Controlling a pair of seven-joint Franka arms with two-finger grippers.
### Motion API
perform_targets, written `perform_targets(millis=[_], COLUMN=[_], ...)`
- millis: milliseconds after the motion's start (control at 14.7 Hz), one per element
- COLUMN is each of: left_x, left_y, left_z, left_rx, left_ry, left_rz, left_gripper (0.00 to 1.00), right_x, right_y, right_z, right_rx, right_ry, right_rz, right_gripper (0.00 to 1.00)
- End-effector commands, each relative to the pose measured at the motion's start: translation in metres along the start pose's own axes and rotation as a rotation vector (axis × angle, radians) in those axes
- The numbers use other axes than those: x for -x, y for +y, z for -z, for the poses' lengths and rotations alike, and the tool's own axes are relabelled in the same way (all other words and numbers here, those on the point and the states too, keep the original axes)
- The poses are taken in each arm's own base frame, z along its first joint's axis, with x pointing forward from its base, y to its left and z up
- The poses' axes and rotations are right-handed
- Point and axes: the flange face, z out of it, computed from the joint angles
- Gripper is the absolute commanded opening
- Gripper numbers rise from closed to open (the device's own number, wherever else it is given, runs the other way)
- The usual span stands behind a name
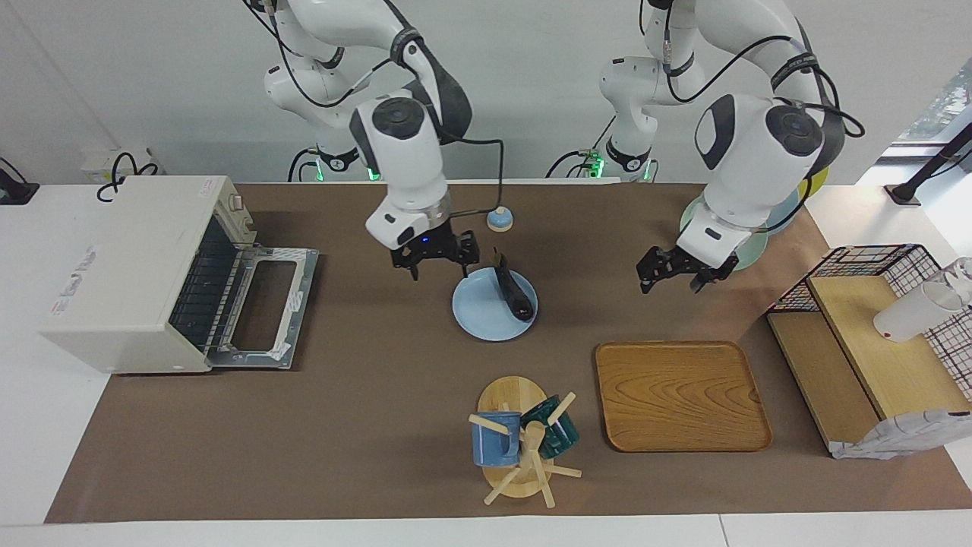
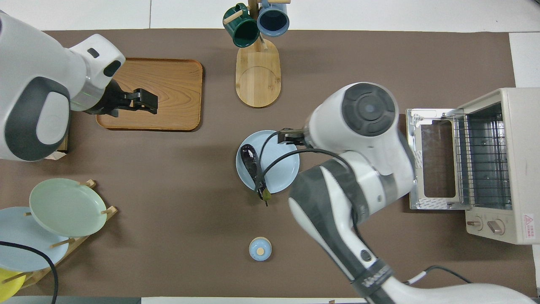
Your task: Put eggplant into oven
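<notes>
The eggplant (image 1: 512,292) is dark, glossy and slim. It lies on a light blue plate (image 1: 486,319) in the middle of the mat, with its stem tip past the plate's rim toward the robots; it also shows in the overhead view (image 2: 251,162). The off-white oven (image 1: 129,273) stands at the right arm's end of the table, its door (image 1: 266,304) folded down open and its wire rack (image 2: 481,160) showing. My right gripper (image 1: 440,267) is open and empty, raised over the plate's rim on the oven side of the eggplant. My left gripper (image 1: 672,282) is open and empty, moving above the mat by the wooden tray.
A wooden tray (image 1: 680,395) and a mug tree (image 1: 520,444) with a blue and a green mug lie farther from the robots than the plate. A small blue lid (image 1: 499,219) lies nearer. A plate rack (image 2: 63,211) and a wire-and-wood shelf (image 1: 873,327) stand at the left arm's end.
</notes>
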Motion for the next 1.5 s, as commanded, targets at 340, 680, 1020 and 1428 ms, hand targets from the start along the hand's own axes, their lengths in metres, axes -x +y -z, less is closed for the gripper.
perform_targets(millis=[340, 680, 1020, 1428], left_x=[0.053, 0.084, 0.083, 0.076], left_y=[-0.027, -0.029, -0.022, -0.022], left_z=[0.068, 0.058, 0.072, 0.077], left_rx=[-0.096, -0.106, -0.102, -0.094], left_ry=[-0.030, -0.074, -0.089, -0.086], left_rz=[-0.047, -0.047, -0.054, -0.051], left_gripper=[1.00, 1.00, 1.00, 1.00], right_x=[0.033, 0.058, 0.068, 0.069], right_y=[-0.136, -0.161, -0.165, -0.160], right_z=[-0.114, -0.146, -0.169, -0.179], right_rx=[0.022, 0.052, 0.066, 0.140], right_ry=[0.113, 0.123, 0.118, 0.119], right_rz=[-0.036, 0.045, 0.070, 0.113], right_gripper=[1.00, 0.97, 0.64, 0.00])
